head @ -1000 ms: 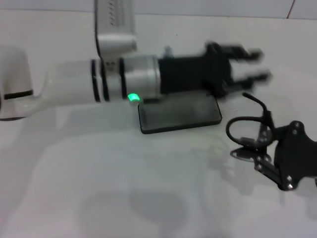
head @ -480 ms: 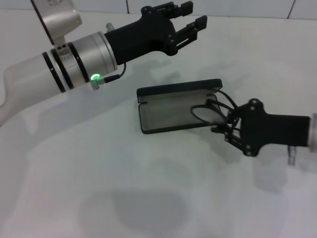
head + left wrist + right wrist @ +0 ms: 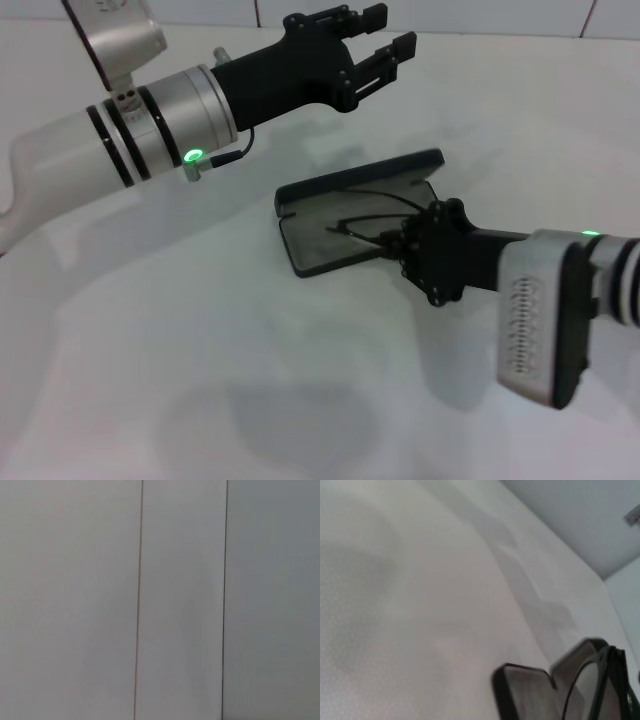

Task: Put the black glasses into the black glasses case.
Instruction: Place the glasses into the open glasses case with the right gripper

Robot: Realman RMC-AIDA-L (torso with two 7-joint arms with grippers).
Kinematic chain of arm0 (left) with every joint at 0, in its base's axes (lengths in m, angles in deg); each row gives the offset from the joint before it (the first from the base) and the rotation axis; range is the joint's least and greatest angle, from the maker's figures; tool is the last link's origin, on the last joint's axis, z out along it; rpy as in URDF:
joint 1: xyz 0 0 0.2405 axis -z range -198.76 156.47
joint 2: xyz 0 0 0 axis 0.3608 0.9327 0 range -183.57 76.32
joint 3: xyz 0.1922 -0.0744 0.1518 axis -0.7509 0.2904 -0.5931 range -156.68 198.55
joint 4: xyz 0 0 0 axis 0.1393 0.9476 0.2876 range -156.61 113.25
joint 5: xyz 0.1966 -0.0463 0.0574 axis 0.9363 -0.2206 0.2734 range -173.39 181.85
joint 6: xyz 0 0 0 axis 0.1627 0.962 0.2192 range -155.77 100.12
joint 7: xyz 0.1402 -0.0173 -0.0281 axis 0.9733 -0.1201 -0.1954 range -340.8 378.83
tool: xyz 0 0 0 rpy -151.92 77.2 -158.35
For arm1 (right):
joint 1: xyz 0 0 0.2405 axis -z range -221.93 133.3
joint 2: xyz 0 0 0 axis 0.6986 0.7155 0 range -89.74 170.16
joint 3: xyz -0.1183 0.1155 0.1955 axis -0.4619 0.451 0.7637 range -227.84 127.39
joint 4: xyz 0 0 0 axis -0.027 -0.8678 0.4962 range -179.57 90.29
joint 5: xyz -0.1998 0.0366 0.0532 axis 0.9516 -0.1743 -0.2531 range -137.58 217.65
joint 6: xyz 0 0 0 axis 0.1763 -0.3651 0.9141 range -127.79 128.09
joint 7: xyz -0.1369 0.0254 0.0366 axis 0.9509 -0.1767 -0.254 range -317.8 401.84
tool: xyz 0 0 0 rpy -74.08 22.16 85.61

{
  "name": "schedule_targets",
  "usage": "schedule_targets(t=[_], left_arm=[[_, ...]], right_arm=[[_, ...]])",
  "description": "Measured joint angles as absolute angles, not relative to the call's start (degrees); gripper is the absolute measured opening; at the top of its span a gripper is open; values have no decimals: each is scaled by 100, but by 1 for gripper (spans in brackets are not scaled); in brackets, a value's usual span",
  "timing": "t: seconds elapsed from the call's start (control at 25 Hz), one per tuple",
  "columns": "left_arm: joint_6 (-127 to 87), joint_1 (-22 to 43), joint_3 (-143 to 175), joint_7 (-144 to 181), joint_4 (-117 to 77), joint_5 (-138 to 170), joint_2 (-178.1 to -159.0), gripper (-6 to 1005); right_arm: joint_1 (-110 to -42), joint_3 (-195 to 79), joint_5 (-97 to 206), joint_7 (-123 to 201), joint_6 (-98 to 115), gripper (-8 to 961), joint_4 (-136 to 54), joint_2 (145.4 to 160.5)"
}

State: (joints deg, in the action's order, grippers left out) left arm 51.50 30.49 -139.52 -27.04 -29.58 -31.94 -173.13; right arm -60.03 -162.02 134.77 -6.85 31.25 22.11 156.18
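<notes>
The black glasses case lies open in the middle of the white table, its lid raised at the far side. The black glasses hang tilted just over the case's grey lining, with my right gripper shut on their near end as it reaches in from the right. In the right wrist view the case and one lens of the glasses show close up. My left gripper is held open and empty above the table, beyond the case. The left wrist view holds none of these things.
The white table spreads around the case. My left forearm slants over the table's far left part. The right arm's white housing fills the near right. A tiled wall fills the left wrist view.
The right gripper has carried the glasses leftward from beside the case to over its lining. The left arm swung sideways and away from the case a second ago and has held still since.
</notes>
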Motion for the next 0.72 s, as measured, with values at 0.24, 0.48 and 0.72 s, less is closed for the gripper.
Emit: schedule_targets(t=[0.24, 0.48, 0.72], left_arm=[[5136, 3063, -13959, -2704, -2952, -3199, -17316, 478], [5135, 2994, -13956, -2704, -2950, -3199, -17305, 478], [5136, 2872, -13956, -2704, -2958, -3199, -17291, 478]], right_arm=[[-6148, -16999, 13486, -663, 1842, 113, 2184, 15628], [-6130, -17329, 13514, -648, 1474, 114, 2357, 15610], [-6012, -17341, 13929, -647, 1453, 115, 2392, 15598]])
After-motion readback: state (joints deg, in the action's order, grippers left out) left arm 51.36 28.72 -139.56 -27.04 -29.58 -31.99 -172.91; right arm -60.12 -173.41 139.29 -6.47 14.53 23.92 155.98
